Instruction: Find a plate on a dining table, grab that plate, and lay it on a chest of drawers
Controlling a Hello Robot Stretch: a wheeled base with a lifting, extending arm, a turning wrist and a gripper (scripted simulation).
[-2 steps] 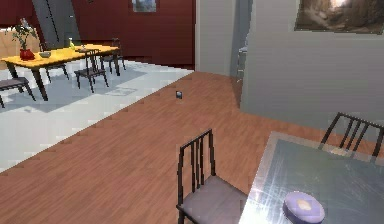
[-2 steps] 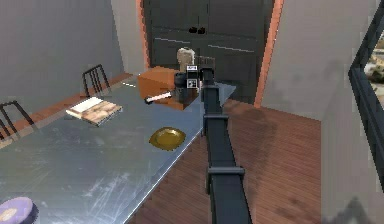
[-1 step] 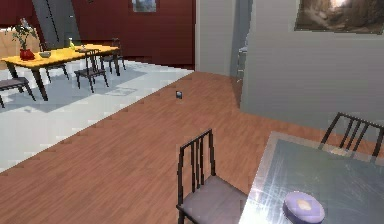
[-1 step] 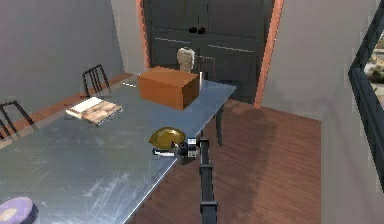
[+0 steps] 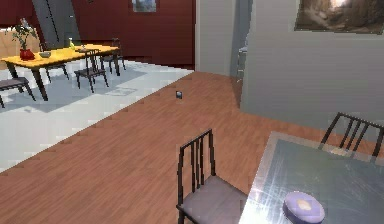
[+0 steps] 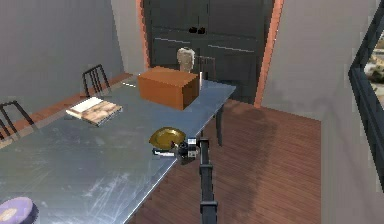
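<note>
A: Plate?
B: Pale lilac disc, not the plate [image 5: 303, 207], round and flat, lying level on the shiny grey dining table [image 5: 330, 170], close to its near edge.
A: Anything else plate-like?
B: Yellow-brown rounded thing [image 6: 167, 137] farther along the same table, near its edge; this is the plate.

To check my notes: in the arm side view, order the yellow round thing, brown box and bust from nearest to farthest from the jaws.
1. yellow round thing, at the view's middle, on the table
2. brown box, farther up the table
3. bust, beyond the box
</note>
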